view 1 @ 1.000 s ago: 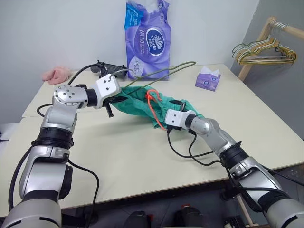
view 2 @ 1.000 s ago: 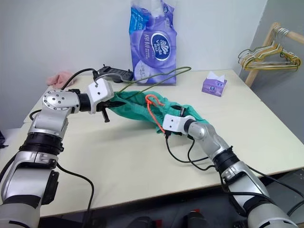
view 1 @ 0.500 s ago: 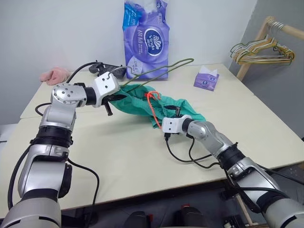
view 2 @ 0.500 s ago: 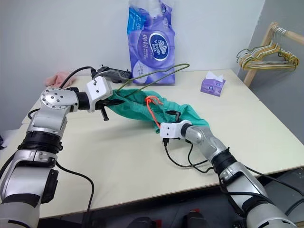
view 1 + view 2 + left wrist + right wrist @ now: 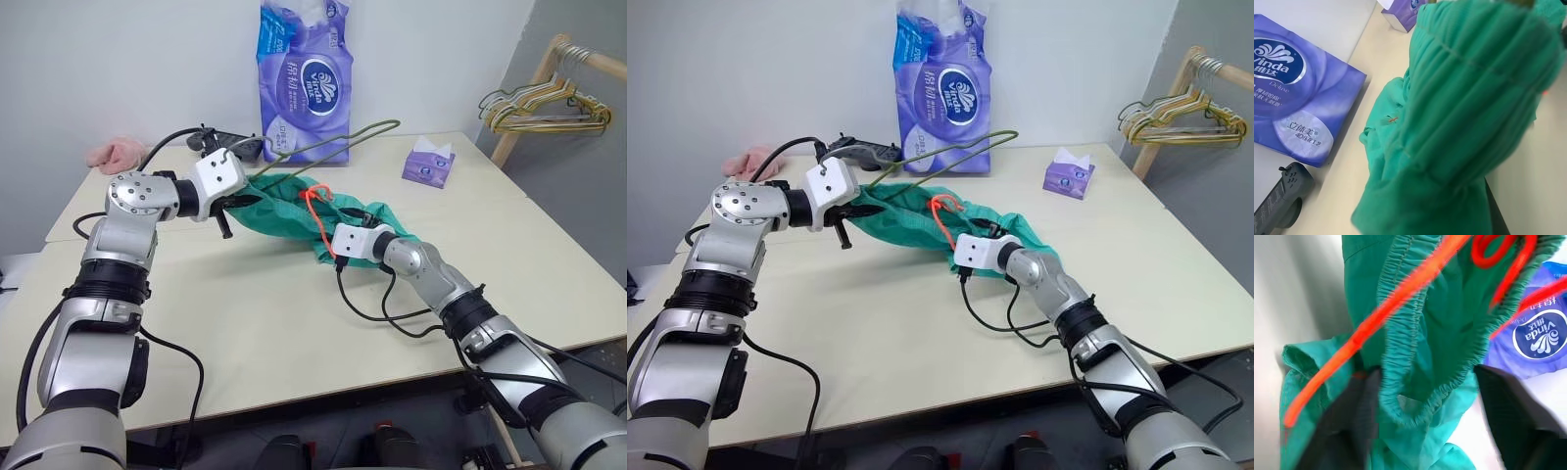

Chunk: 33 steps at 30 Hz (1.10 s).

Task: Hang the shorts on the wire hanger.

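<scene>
I see my left gripper [image 5: 227, 208] clenched on the shorts [image 5: 294, 211] and wire hanger [image 5: 323, 147], right gripper [image 5: 1420, 396] half-closed around the waistband (grip unclear), so cloth may slip off the wire.

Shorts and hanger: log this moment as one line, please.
left gripper: shut on shorts | wire hanger: held up at left gripper | right gripper: fingers astride waistband, grip unclear | shorts: not yet hung
</scene>
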{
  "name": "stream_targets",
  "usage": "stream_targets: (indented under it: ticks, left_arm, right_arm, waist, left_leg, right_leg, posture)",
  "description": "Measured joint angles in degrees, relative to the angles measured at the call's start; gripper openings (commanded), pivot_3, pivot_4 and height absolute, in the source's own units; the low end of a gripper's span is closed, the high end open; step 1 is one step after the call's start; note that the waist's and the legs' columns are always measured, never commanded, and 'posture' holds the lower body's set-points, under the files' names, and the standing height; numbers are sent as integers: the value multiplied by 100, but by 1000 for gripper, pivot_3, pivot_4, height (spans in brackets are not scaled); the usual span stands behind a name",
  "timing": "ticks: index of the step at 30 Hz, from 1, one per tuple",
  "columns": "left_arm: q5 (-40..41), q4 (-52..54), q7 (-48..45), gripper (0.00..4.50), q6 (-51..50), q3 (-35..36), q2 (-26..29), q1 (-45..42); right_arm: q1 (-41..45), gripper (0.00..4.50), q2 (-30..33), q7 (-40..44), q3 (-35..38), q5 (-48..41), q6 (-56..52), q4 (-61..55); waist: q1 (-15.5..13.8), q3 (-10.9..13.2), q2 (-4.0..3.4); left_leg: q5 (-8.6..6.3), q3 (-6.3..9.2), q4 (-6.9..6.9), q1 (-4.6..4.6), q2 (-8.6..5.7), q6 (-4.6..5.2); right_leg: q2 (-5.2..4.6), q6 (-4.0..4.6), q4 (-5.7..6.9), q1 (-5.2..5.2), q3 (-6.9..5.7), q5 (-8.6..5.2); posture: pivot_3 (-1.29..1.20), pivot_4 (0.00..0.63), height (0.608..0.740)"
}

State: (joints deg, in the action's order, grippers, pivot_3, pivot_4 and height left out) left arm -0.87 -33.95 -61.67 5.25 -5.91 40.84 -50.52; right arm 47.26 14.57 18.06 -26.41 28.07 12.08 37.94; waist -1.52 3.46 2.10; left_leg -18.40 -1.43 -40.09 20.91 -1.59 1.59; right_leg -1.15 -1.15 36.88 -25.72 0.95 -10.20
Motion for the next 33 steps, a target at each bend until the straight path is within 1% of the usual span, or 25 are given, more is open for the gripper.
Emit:
stream_targets:
  ticks: [5, 6, 7, 14, 17, 20, 24, 28, 33]
  left_arm:
    - [0, 0, 8, 61, 0, 0, 0, 0]
    - [0, 0, 9, 61, 0, 0, -1, 0]
    - [0, 0, 10, 61, 0, 0, -1, 0]
    - [41, 78, -40, 61, 0, 0, 0, 63]
    - [231, 358, -245, 61, -7, 14, 75, 356]
    - [553, 825, -631, 61, -191, 31, 180, 840]
    - [873, 1512, -1226, 61, -494, 20, 517, 1361]
    - [692, 1519, -1314, 61, -414, -82, 781, 1391]
    - [47, 981, -1063, 61, 270, -387, 908, 1199]
  right_arm:
    - [0, 388, 12, -1, 9, 1, 5, 2]
    - [0, 87, 24, -1, 11, 2, 8, 2]
    - [0, 31, 47, -2, 18, 3, 15, 2]
    - [-15, 31, 379, 27, 56, -2, 154, -61]
    - [-158, 31, 800, 157, 115, -21, 341, -235]
    - [-282, 31, 1202, 331, 265, -126, 500, -394]
    - [-353, 31, 1535, 549, 291, -255, 677, -531]
    - [-364, 31, 1780, 690, 294, -346, 848, -665]
    - [-394, 31, 1942, 907, 319, -474, 860, -971]
  waist:
    - [0, 0, 0]
    - [0, 0, 0]
    - [0, 0, 0]
    - [-1, 0, 0]
    - [-3, 0, 0]
    - [2, 0, 0]
    - [10, 0, 0]
    - [3, 0, 0]
    - [-8, 0, 0]
  left_leg:
    - [0, 0, 0, 0, 0, 0]
    - [0, 0, 0, 0, 0, 0]
    - [0, 0, 0, 0, 0, 0]
    - [0, -1, 0, 0, 0, 1]
    - [-1, -1, 1, 1, -1, 2]
    - [-2, -1, 1, 0, 4, 4]
    - [-2, -3, 3, -2, 11, 4]
    - [-3, -4, 3, -4, 9, 5]
    - [-3, -3, 2, -8, 7, 5]
  right_leg:
    - [0, 0, 0, 0, 0, 0]
    - [0, 0, 0, 0, 0, 0]
    - [0, 0, 0, 0, 0, 0]
    - [-1, 0, -1, 0, 1, 0]
    - [-2, 0, -3, 0, 2, 0]
    - [-2, 2, -6, 0, 5, -2]
    - [0, 7, -9, 0, 6, -5]
    - [9, 8, -8, 1, 5, -6]
    - [7, 7, -11, 7, 4, -6]
  posture:
    - [171, 13, 740]
    - [171, 13, 740]
    - [169, 13, 740]
    - [168, 12, 740]
    - [166, 13, 740]
    - [163, 11, 740]
    - [163, 11, 740]
    - [156, 12, 740]
    - [148, 18, 740]
